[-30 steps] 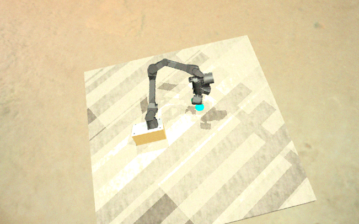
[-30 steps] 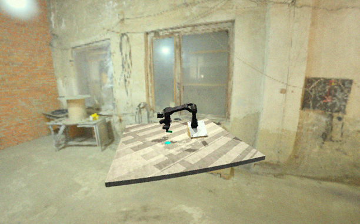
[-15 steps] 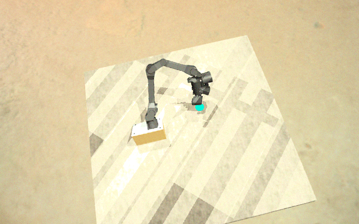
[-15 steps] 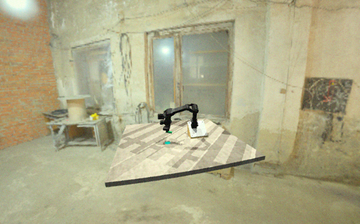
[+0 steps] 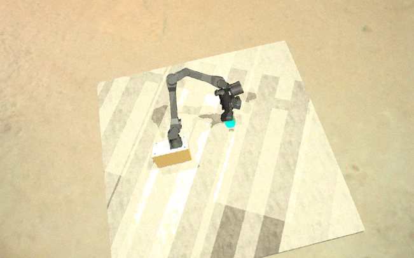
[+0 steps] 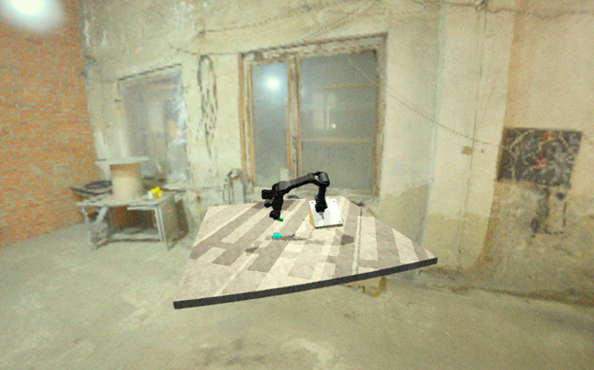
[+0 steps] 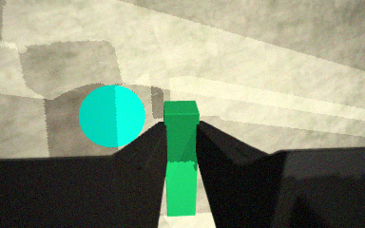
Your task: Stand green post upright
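My gripper is shut on the green post, with its fingers pointing down. The post is held above the table. A short piece of it sticks out sideways from the fingertips in the exterior view and looks about level, not upright. In the wrist view its long face runs down between the fingers. The cyan circle lies flat on the table, left of the post in the wrist view. In the top view the fingertips hide most of the post and overlap the circle's upper edge.
The arm's base stands on a box with a white top, left of the circle in the top view. The square table top has striped light and dark markings. Shadows of the arm fall around the circle.
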Controlling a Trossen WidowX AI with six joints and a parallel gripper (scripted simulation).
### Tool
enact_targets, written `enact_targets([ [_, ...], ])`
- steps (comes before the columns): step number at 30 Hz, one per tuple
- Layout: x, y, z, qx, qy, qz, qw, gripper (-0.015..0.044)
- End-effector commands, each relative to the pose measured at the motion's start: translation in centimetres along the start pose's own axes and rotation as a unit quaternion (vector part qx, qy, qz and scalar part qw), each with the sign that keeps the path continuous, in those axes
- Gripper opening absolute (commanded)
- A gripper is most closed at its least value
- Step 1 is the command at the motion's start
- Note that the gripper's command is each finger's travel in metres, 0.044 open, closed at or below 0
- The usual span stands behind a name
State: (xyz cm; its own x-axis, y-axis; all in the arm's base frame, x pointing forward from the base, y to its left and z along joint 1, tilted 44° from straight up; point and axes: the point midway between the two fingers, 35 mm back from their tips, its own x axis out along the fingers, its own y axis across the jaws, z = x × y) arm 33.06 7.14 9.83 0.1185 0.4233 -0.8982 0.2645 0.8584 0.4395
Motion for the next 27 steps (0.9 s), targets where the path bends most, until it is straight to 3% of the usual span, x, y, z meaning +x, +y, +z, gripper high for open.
enact_targets([
  [1, 0.06, -0.04, -0.03, -0.002, -0.011, -0.008, 1.000, 0.0022],
  [27, 0.98, -0.07, 0.16, -0.011, -0.086, -0.049, 0.995, 0.0022],
])
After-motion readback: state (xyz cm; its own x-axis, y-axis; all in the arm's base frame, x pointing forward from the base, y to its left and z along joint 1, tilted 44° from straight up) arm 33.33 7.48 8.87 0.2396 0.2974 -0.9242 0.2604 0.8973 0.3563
